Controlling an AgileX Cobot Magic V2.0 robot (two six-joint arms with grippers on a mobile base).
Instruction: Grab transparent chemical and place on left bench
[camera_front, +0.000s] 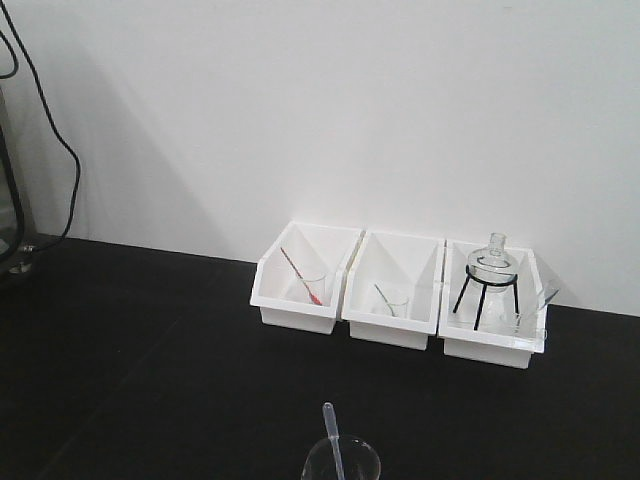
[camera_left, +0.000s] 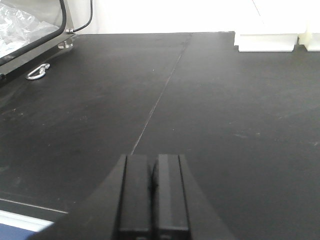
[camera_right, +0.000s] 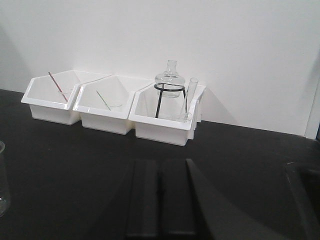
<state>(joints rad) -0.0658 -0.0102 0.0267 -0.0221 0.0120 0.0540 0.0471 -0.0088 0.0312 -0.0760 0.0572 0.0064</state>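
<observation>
Both arms are idle over the black surface (camera_front: 150, 360). The left gripper (camera_left: 152, 192) has its pads pressed together on nothing, and so does the right gripper (camera_right: 160, 200): two flat black pads meeting, nothing between them.

Out from the right gripper, at the far left edge of its wrist view, sits a sliver of clear glass beaker (camera_right: 2, 180), ahead and to its left. In the front view that same beaker holds the transparent chemical (camera_front: 333, 440), a slim colourless pipette standing nearly upright, bulb end up, leaning slightly, low in the middle of the frame. The left wrist view shows none of it, so the right arm looks the better placed.

Further back, three white bins (camera_front: 395, 290) line the wall; the leftmost holds the red-tipped pipette (camera_front: 300, 275).
</observation>
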